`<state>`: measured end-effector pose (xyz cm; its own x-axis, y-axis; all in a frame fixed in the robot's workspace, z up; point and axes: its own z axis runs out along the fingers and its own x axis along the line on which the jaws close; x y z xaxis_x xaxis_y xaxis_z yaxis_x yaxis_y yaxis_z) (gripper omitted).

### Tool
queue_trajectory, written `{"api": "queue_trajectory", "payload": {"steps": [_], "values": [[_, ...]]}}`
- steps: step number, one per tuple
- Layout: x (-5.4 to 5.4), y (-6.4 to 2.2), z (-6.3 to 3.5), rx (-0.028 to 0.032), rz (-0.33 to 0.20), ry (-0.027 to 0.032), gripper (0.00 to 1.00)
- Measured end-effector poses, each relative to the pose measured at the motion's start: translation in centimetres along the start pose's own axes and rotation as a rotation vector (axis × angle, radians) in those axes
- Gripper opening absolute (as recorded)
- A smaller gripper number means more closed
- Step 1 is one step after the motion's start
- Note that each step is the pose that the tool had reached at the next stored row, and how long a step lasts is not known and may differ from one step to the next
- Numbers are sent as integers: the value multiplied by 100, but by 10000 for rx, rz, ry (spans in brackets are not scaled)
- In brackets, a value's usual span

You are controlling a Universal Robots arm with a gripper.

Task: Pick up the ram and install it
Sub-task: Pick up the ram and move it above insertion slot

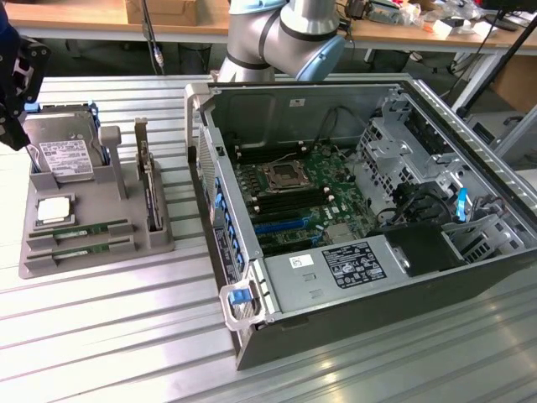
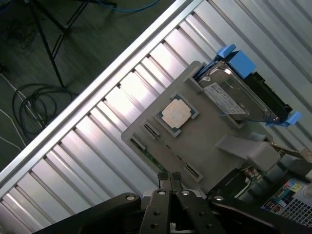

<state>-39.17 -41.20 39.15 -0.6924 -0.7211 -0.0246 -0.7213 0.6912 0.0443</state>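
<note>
Two green ram sticks lie side by side in slots at the front of a grey holder tray (image 1: 96, 260), one ram (image 1: 80, 228) just behind the other ram (image 1: 80, 245). In the wrist view a green edge of a ram (image 2: 152, 157) shows in the tray's slots. My gripper (image 1: 12, 134) hangs at the exterior view's far left, above the tray's back corner. In the wrist view, the gripper (image 2: 169, 178) is shut with its fingers pressed together and nothing between them. It is above the tray, apart from the sticks.
The tray also holds a hard drive (image 1: 67, 155) in a blue frame, a silver processor (image 1: 52, 210) and an upright expansion card (image 1: 149, 189). An open computer case (image 1: 470, 168) lies to the exterior view's right, with its motherboard (image 1: 294, 197) exposed. The table is ribbed metal.
</note>
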Motion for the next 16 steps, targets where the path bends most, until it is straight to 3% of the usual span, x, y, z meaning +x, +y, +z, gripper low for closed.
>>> {"api": "queue_trajectory", "payload": {"steps": [16], "values": [[0,0,0,-28,-1110,49,10]]}}
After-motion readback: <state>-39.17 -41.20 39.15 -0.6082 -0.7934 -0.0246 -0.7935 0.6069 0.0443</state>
